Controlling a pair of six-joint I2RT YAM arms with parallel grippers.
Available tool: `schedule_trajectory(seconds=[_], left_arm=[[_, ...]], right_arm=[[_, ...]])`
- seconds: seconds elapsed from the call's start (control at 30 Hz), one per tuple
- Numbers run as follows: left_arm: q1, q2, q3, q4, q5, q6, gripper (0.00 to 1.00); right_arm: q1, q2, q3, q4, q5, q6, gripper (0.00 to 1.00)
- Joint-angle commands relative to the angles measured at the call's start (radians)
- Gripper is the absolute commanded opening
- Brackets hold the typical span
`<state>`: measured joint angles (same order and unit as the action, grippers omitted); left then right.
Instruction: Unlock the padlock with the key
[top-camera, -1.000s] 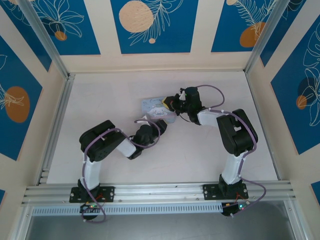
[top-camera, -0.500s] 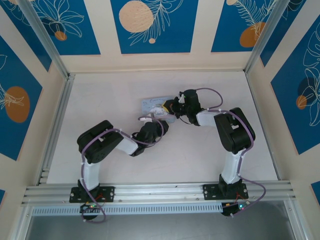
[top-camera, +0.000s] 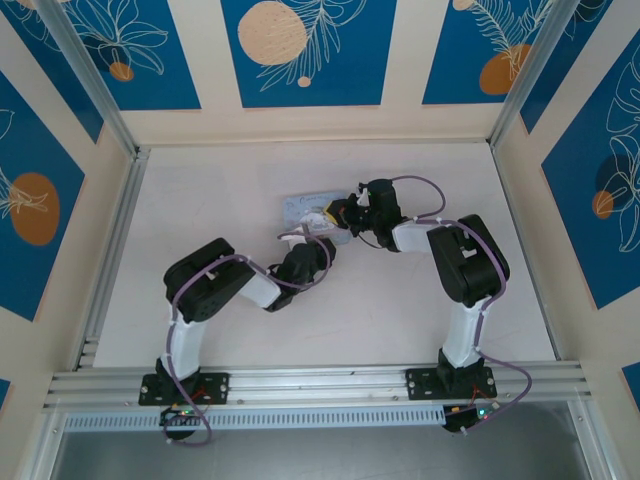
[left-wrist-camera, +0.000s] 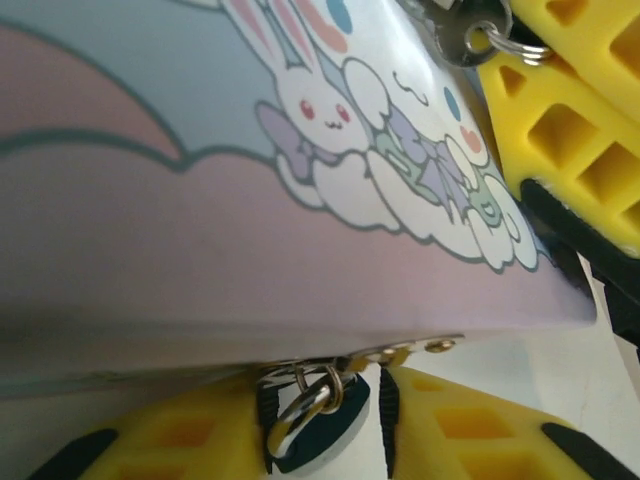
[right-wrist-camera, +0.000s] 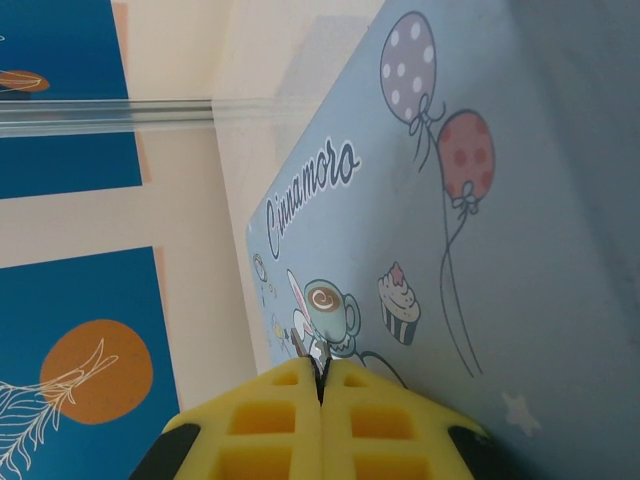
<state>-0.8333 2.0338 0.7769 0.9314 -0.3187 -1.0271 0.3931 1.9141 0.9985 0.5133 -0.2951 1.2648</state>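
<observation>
The left hand (left-wrist-camera: 325, 425) has its two yellow fingers on both sides of the tiny dark blue-grey padlock with a small metal shackle (left-wrist-camera: 320, 450). They are very near it, but I cannot tell if they press it already. The padlock hangs on the front edge of the light blue rectangular tin with cartoon rabbits (left-wrist-camera: 250, 200), which lies on the pale surface (top-camera: 220, 200) between the two arms.

The right hand (right-wrist-camera: 322, 385) is closed on the thin silvery metal key (left-wrist-camera: 455, 40), just above the lid of the tin. A small wire ring (left-wrist-camera: 505, 40) hangs from the key.

I see some dangers from here:
- The padlock is small and swings on its shackle, so a grip that is not centred may turn it or let it slip out.
- The tin looks light, so a push from either hand may slide it and pull the padlock away.
- The key is pinched in a narrow place, so it may twist between the pads if it meets the lock at an angle.
- The keyhole is hidden, so I cannot say if it faces the key.
- The two hands work very close together and may hit each other.
</observation>
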Motion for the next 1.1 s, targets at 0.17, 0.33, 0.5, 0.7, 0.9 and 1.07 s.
schedule_trajectory(seconds=[0.17,0.33,0.5,0.7,0.9,1.07], left_arm=[[0.025,0.105,-0.033,-0.197,-0.013,0.030,0.21],[0.026,0.098,-0.032,-0.196,-0.006,0.042,0.15],[0.025,0.079,-0.039,-0.203,0.013,0.041,0.03],[0.039,0.002,-0.040,-0.258,0.128,0.057,0.00],[0.087,-0.092,-0.005,-0.368,0.381,0.036,0.00],[0.124,-0.153,0.024,-0.449,0.536,0.023,0.00]], right_arm=[[0.010,0.036,-0.012,-0.032,-0.002,0.002,0.00],[0.010,0.039,-0.009,-0.032,-0.003,0.004,0.00],[0.010,0.036,-0.008,-0.029,-0.007,0.003,0.00],[-0.004,0.010,0.015,-0.030,-0.028,0.003,0.00],[-0.019,-0.108,0.001,-0.042,-0.045,-0.006,0.00],[-0.020,-0.248,-0.102,-0.027,-0.050,-0.012,0.00]])
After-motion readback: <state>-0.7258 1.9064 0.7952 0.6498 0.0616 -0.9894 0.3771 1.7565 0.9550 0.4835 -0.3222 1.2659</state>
